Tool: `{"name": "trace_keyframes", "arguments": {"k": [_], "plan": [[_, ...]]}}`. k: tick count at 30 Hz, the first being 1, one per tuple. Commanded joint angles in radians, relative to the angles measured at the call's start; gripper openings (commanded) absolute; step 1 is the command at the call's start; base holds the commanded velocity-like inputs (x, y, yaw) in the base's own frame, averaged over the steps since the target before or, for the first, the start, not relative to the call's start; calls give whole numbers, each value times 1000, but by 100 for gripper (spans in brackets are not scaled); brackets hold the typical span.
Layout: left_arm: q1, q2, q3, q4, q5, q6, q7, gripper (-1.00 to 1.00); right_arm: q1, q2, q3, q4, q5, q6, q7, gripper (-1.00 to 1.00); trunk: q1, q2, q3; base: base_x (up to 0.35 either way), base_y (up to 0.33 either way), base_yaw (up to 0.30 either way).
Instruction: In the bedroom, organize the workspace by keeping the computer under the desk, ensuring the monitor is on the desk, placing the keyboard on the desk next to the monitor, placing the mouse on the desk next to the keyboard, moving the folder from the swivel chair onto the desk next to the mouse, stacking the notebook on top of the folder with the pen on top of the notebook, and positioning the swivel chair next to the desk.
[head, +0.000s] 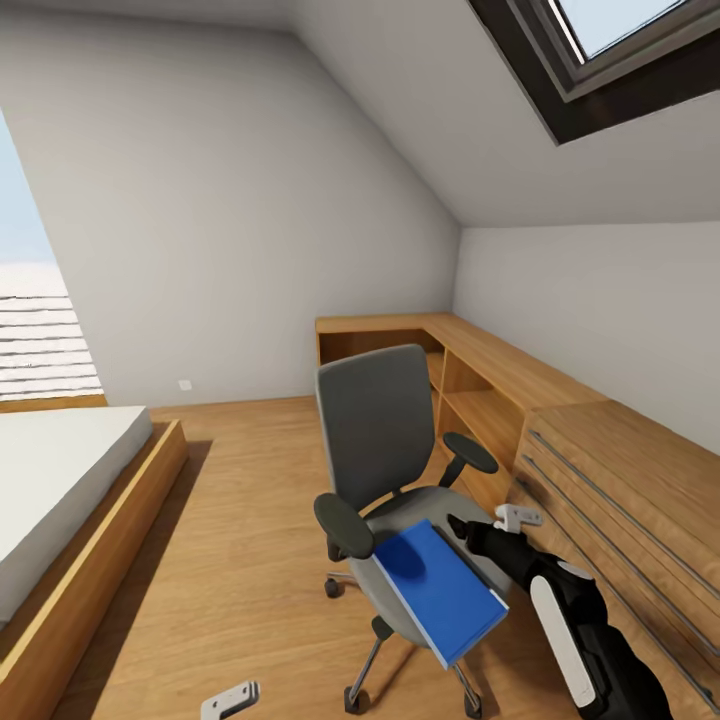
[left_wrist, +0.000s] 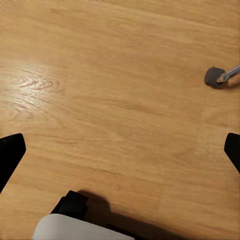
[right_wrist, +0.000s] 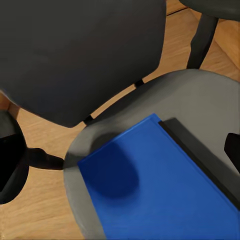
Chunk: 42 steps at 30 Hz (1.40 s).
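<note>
The swivel chair (head: 378, 430) stands in the middle of the bedroom floor, with a grey seat (right_wrist: 200, 95), a grey backrest and black armrests. On its seat lies the blue folder (head: 440, 590), flat and jutting past the seat's front edge. My right gripper (head: 487, 520) hovers open just above the seat beside the folder's far end. In the right wrist view the folder (right_wrist: 165, 185) lies right under the right gripper (right_wrist: 120, 160), apart from both fingers. My left gripper (left_wrist: 120, 150) hangs open over bare floor, low at the left of the chair base (head: 230, 700).
A wooden bed (head: 60, 480) with a white sheet fills the left side. A light wooden drawer unit (head: 620, 480) stands close on the right, with low wooden shelving (head: 470, 370) along the wall behind. A chair castor (left_wrist: 215, 76) sits near my left gripper.
</note>
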Motion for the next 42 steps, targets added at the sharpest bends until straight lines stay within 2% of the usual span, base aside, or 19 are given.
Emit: {"name": "trace_keyframes", "arguments": {"k": [1, 9, 10, 13, 27, 42], "plan": [[-1, 0, -2, -1, 5, 2, 8, 100, -1, 2, -2, -1, -1, 6, 5, 100, 0, -1, -1, 0, 0, 0], [-1, 1, -3, 1, 2, 1, 7, 100, 0, 18, -3, 0, -11, 5, 6, 100, 0, -1, -1, 0, 0, 0], [-1, 4, -1, 32, 1, -71, 7, 100, 0, 21, -4, 2, -13, 4, 5, 100, 0, -1, -1, 126, 220, 0], [-1, 5, -3, 51, 1, -102, 7, 100, 0, 21, -4, 24, -13, 0, 4, 100, 0, -1, -1, 119, 257, -40], [-1, 4, -5, 53, 0, -108, 7, 100, 0, 23, -3, 57, -14, -1, 5, 100, 0, -1, -1, 17, 306, -231], [-1, 3, -7, 77, 0, -111, 7, 100, 0, 21, -8, 59, -14, -1, 7, 100, 0, -1, -1, -90, 289, -27]]}}
